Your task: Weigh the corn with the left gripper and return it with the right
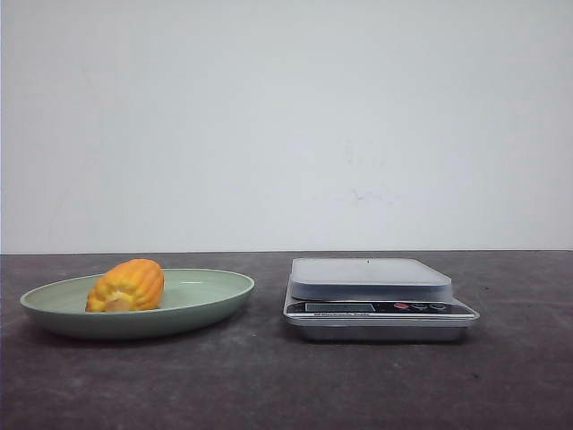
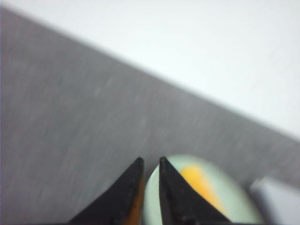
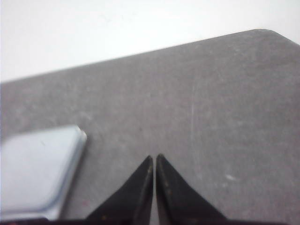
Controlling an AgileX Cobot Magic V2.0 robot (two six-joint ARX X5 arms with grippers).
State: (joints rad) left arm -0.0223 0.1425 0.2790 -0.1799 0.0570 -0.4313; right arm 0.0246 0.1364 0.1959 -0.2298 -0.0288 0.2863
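Note:
The corn (image 1: pixel 126 285), a short orange-yellow cob piece, lies on the left half of the green plate (image 1: pixel 210 291). Neither gripper shows in the front view. In the blurred left wrist view my left gripper (image 2: pixel 151 160) is above the table short of the plate (image 2: pixel 234 201), its jaws a narrow gap apart and empty. The corn (image 2: pixel 199 183) shows just beyond the fingertips. My right gripper (image 3: pixel 154 157) is shut and empty over bare table, beside the scale (image 3: pixel 33 168).
The silver digital scale (image 1: pixel 371 279) stands right of the plate, its weighing platform bare; its corner also shows in the left wrist view (image 2: pixel 276 197). The dark grey table (image 1: pixel 269 376) ends at a white wall behind.

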